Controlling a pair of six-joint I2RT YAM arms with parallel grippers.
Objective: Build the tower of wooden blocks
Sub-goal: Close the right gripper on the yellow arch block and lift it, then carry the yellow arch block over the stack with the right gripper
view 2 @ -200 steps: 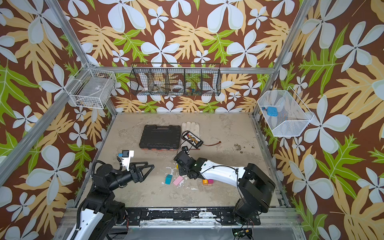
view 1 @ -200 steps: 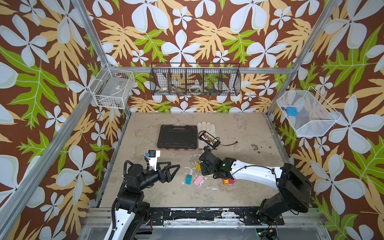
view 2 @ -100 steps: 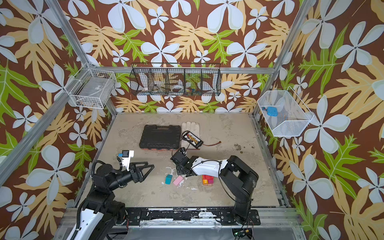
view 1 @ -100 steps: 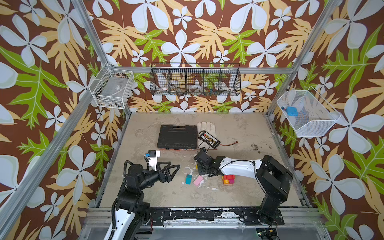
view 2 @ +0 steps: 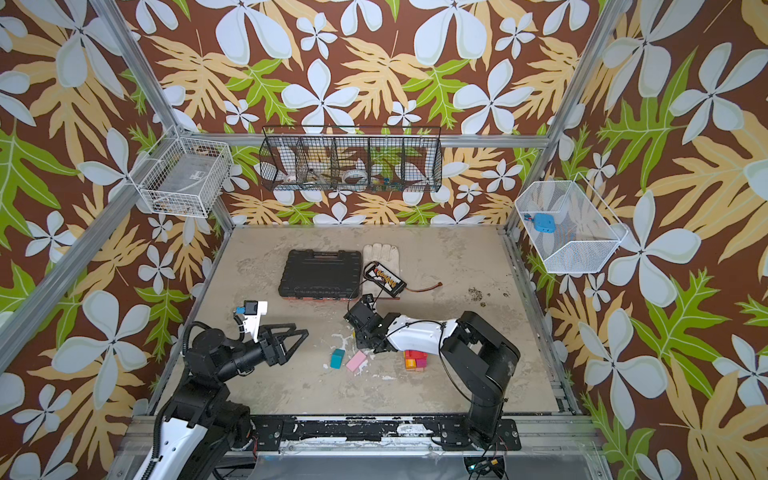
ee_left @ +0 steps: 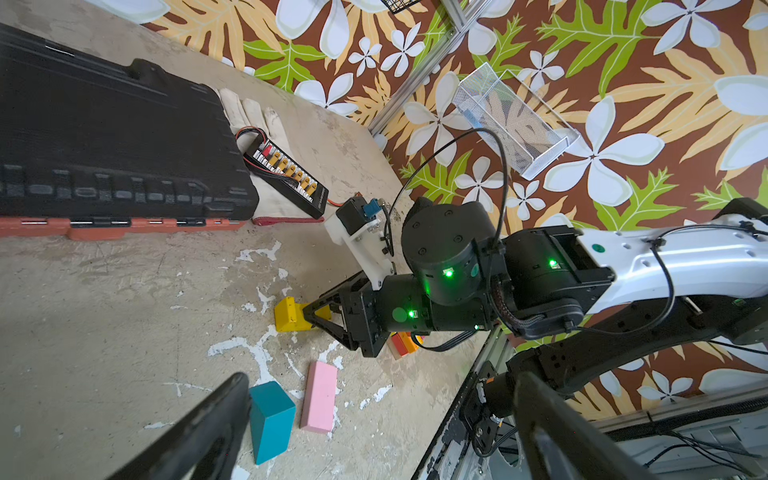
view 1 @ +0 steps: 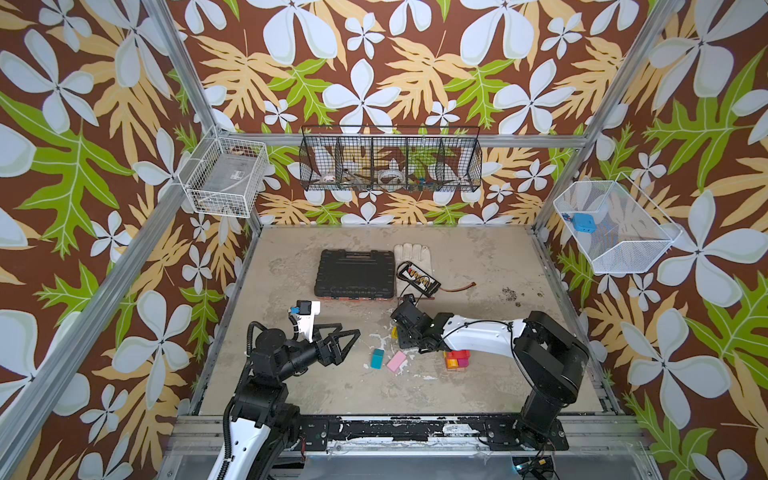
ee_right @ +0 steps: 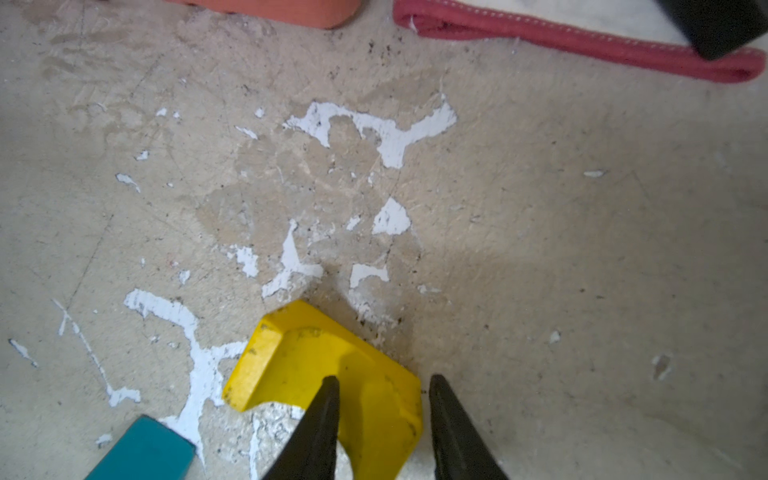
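Right gripper (ee_right: 382,380): fingers (ee_right: 320,424) on both sides of the yellow arch (ee_right: 299,357) leg; cannot tell if squeezing.
Left gripper (view 1: 348,347): wide open.
Teal block (view 1: 377,358), pink block (view 1: 396,360): just in front of Left gripper.
Tower (view 1: 456,359): close to the right of Right gripper, beside its arm.
White basket (view 1: 623,257): blue thing (view 1: 582,222) inside.

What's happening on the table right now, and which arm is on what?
The right pincer is down at the table with its fingers straddling one leg of the yellow arch block. Whether they pinch it yet is unclear. The left pincer hangs wide open beside the teal block and pink block, touching neither. The tower is only a short red, magenta and orange stack by the right arm.
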